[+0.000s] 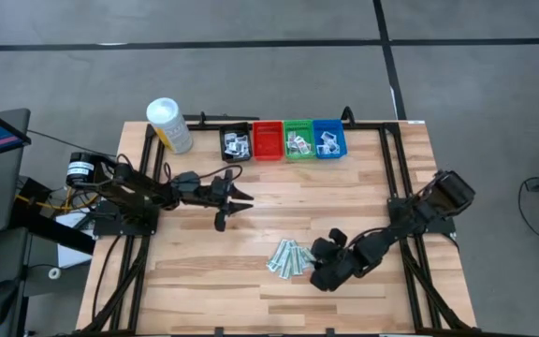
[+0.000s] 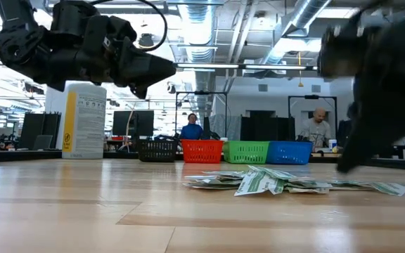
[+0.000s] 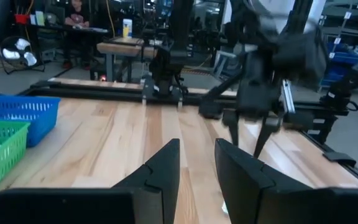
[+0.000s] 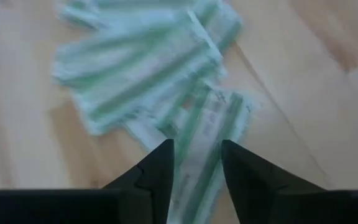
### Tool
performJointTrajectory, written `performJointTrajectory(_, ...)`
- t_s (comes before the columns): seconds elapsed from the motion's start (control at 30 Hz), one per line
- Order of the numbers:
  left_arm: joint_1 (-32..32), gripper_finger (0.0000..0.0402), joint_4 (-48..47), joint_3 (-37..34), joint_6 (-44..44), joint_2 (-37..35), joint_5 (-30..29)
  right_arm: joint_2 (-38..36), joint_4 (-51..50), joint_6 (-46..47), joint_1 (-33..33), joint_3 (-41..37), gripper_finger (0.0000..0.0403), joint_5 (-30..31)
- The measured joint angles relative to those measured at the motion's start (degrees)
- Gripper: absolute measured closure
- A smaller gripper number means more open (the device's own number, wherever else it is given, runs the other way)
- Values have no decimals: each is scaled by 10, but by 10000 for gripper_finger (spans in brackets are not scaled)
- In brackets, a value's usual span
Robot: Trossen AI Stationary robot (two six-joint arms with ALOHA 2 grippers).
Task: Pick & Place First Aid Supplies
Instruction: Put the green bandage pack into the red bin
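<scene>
A loose pile of pale-green wrapped strips lies flat on the wooden table near its front middle; it also shows in the low view and blurred in the right wrist view. My right gripper slants down at the pile's right end, fingers open just over the nearest strip; I see no touch. My left gripper hangs level above the table's left-middle, open with nothing between its fingers, and is raised well off the table in the low view.
Along the far edge stand a black bin, a red bin, a green bin and a blue bin; white packets show in the black, green and blue ones. A white canister stands at the far left. People are in the room behind.
</scene>
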Motion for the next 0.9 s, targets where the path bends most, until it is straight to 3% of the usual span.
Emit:
performJointTrajectory(0.27,0,300,-1,13,2,0,0,44,-7,32,-6,3,245,-66)
performJointTrajectory(0.67,0,300,-1,13,2,0,0,46,-10,-33,0,1,251,-29)
performJointTrajectory(0.9,0,300,-1,13,2,0,0,47,1,-118,-9,0,269,-16)
